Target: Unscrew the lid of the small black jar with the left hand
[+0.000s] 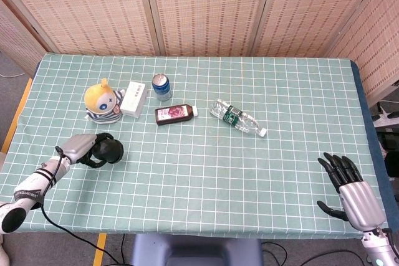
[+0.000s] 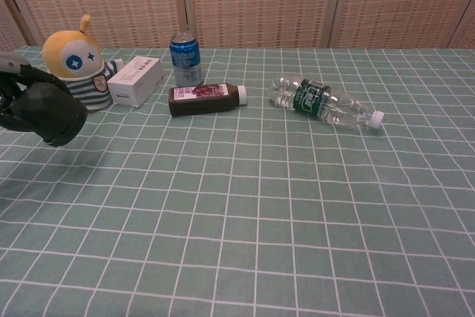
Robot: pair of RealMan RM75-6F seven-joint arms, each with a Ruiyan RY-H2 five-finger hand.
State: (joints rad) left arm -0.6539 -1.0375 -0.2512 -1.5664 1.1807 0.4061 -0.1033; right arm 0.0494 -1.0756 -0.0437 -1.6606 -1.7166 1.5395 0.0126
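Observation:
The small black jar (image 1: 111,151) is gripped by my left hand (image 1: 83,146) near the table's left front. In the chest view the jar (image 2: 49,113) hangs above the cloth, with a shadow beneath it and dark fingers (image 2: 13,85) wrapped around its left side. I cannot make out the lid apart from the jar body. My right hand (image 1: 350,186) is at the front right corner with its fingers spread, holding nothing. It does not show in the chest view.
Behind the jar are a yellow plush toy (image 1: 103,103), a white box (image 1: 133,98), a blue can (image 1: 161,86), a dark juice bottle (image 1: 174,114) lying down and a clear water bottle (image 1: 239,118) on its side. Green checked cloth (image 1: 218,179) covers the table.

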